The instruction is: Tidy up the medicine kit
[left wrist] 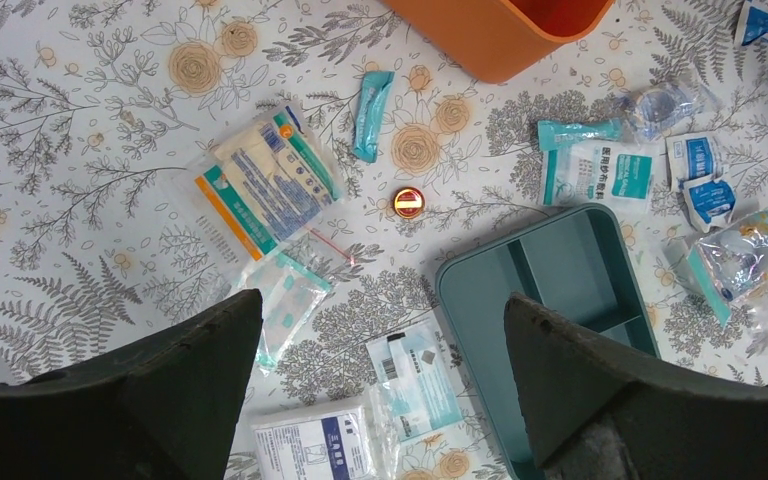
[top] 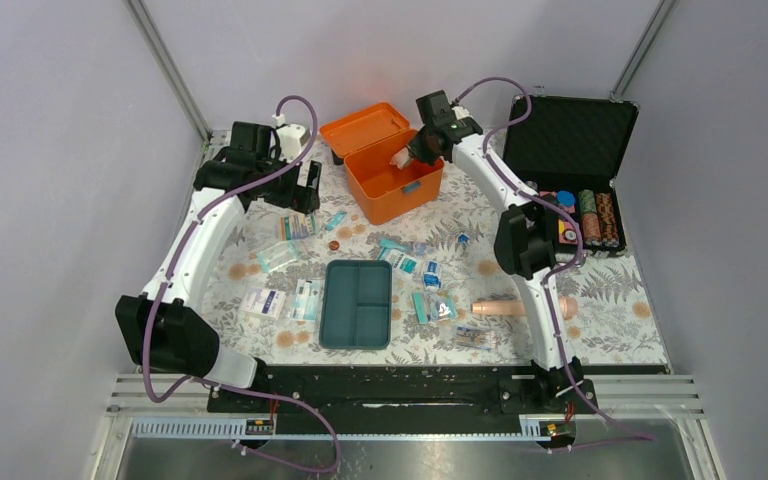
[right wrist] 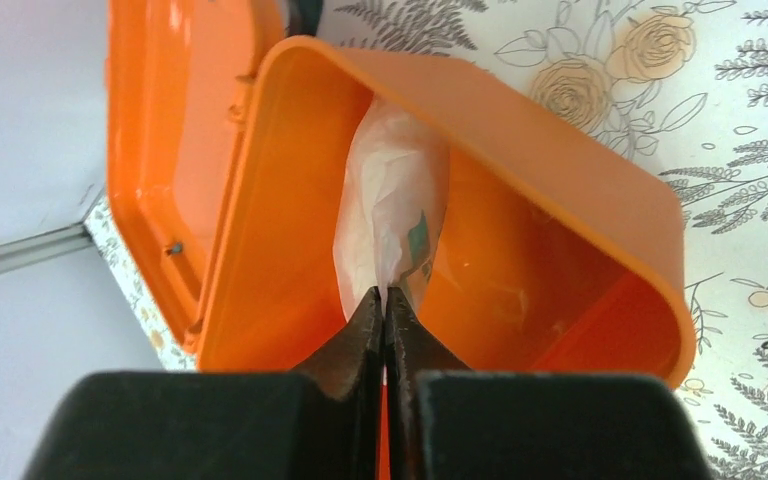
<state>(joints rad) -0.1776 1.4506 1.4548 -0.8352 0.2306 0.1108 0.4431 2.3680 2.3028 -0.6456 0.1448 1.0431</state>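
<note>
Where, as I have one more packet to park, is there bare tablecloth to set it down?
Barest: the tablecloth at its near right corner, right of the beige tube, in front of the black case. The teal tray lies empty. Crowded: packets flanking the tray, up toward the orange box.

Black case, poker chips, floral tablecloth
</note>
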